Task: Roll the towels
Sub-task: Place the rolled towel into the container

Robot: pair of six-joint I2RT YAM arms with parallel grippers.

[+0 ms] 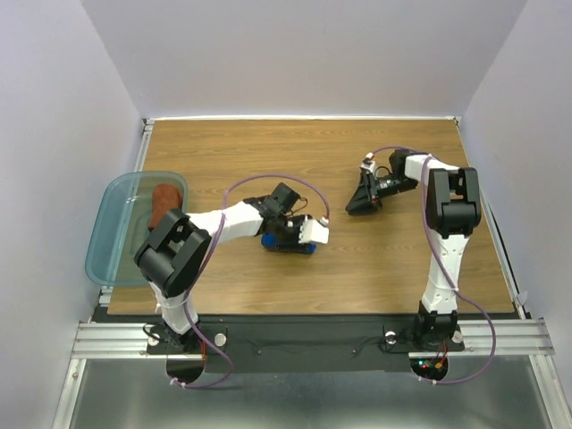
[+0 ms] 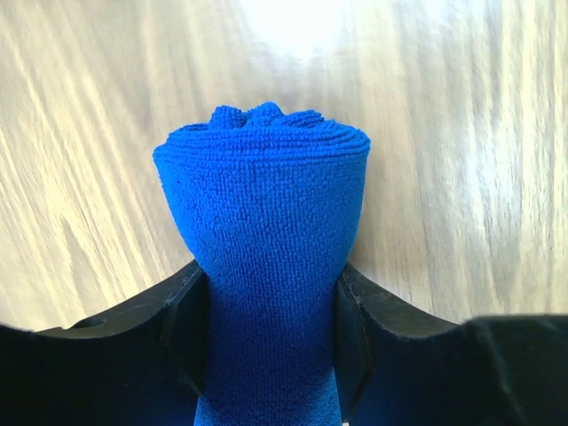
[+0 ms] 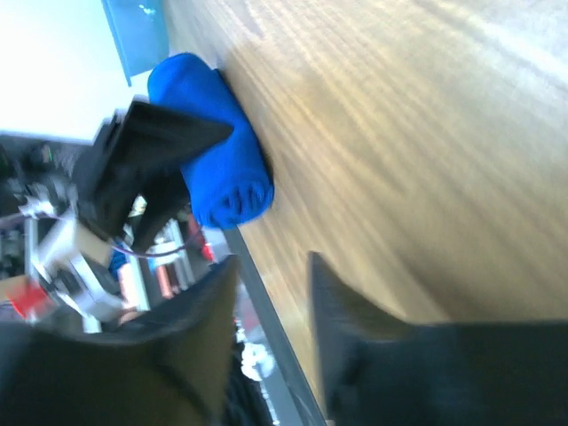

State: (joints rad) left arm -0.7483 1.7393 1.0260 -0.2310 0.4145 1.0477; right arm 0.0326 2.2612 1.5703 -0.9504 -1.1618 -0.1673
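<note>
Blue towel [image 2: 266, 222], rolled, is pinched at mid-bench between the fingers of the left gripper [image 2: 269, 302]; the rust-brown towel [image 1: 164, 200] is contained in the teal bin [image 1: 107, 241] at the left edge. The fingers of the right gripper [image 3: 271, 266] are spread.

Top view: no writing, label, brand or number that I can read.
Left wrist view: no text to be read.
Right wrist view: nothing legible; the far edge is too blurred to tell.
</note>
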